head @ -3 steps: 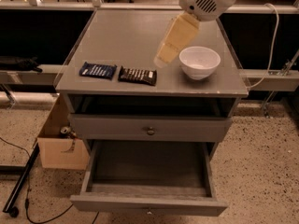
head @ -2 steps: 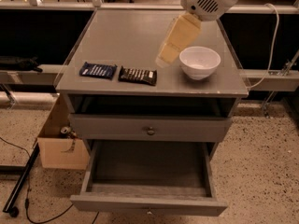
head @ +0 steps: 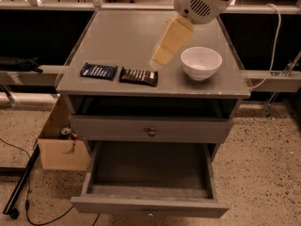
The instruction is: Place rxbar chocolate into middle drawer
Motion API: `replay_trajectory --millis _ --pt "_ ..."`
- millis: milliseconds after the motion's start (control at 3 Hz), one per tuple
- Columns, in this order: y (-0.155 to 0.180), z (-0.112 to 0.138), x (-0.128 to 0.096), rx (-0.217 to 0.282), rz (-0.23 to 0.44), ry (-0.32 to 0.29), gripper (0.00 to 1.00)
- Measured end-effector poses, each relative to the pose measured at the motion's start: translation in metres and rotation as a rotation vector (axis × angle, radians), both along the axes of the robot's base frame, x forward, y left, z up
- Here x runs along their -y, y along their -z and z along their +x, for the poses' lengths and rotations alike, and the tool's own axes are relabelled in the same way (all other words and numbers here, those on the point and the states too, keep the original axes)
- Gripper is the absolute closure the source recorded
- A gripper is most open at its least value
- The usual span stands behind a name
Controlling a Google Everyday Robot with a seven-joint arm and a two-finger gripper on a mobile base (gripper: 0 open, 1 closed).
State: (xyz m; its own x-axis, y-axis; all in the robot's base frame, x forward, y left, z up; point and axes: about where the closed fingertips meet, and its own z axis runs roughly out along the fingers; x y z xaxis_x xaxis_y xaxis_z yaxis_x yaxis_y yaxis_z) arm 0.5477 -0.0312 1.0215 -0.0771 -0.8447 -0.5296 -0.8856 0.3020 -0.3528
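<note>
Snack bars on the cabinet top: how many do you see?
2. The blue-wrapped bar lies front left; the rxbar chocolate lies just right of it. The gripper hangs near the rxbar's right end. None appears hidden.

Nothing written here can be read. The dark bar (head: 138, 76) on the desk (head: 122, 32) carries a row of white lettering along its wrapper, but the letters cannot be made out. The blue bar (head: 98, 71), just beside it to the left, also shows a pale row of print, equally unreadable. The gripper (head: 156, 63) hangs over the desk just above and to the right of the dark bar, and it shows no label or marking.
</note>
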Motion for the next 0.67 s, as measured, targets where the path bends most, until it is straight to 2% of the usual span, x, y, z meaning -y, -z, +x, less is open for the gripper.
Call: replay_trajectory --millis 667 --pt "0.037 0.022 0.009 -0.026 0.02 0.01 0.0"
